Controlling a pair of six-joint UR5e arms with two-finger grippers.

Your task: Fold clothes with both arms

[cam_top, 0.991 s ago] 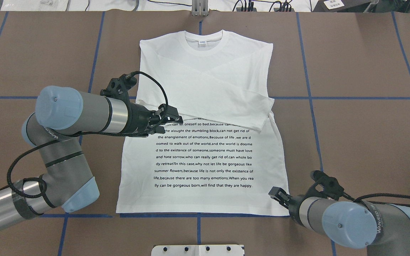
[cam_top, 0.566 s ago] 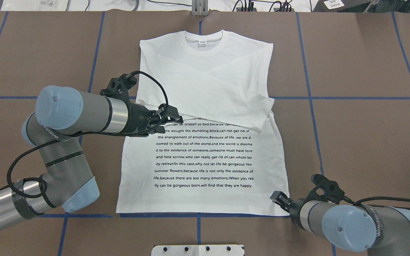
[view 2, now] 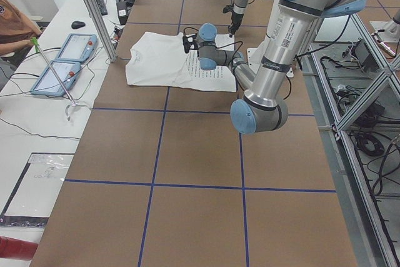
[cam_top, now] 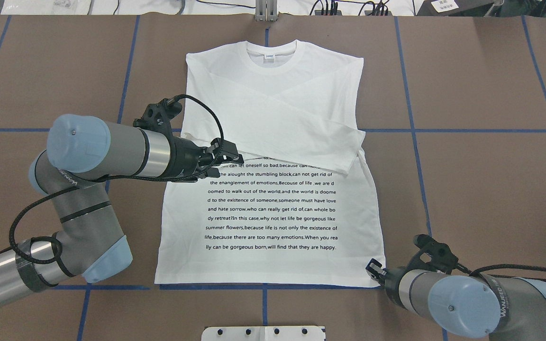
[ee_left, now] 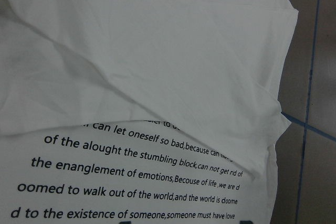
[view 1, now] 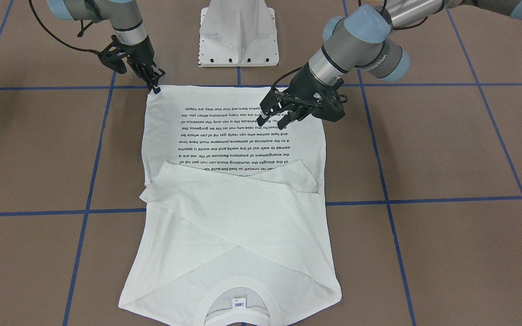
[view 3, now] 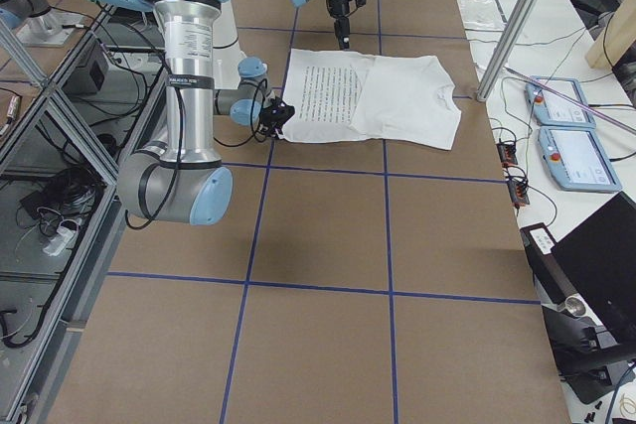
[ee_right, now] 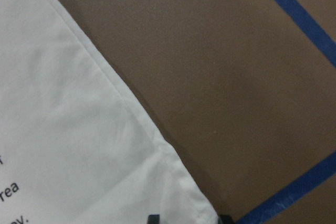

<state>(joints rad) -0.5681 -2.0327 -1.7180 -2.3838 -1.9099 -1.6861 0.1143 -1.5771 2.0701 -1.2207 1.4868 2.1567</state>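
The white long-sleeved shirt (cam_top: pixel 273 94) lies flat on the brown table, collar (cam_top: pixel 271 54) at the far side, both sleeves folded across the chest. Its black printed text (cam_top: pixel 270 208) faces up. My left gripper (cam_top: pixel 225 163) hovers open and empty over the shirt's left side, beside the folded sleeve's cuff; it also shows in the front view (view 1: pixel 274 116). My right gripper (cam_top: pixel 374 268) is down at the hem's right corner. In the right wrist view its two fingertips (ee_right: pixel 152 217) stand apart on either side of that corner (ee_right: pixel 173 182).
The white pedestal base (view 1: pixel 238 31) stands at the table's near edge between the arms. Blue tape lines (cam_top: pixel 415 130) grid the table. Operator control panels (view 3: pixel 576 151) and cables lie beyond the far edge.
My right gripper has moved lower and a little right, onto the hem's right corner. The left arm and the shirt have not moved.
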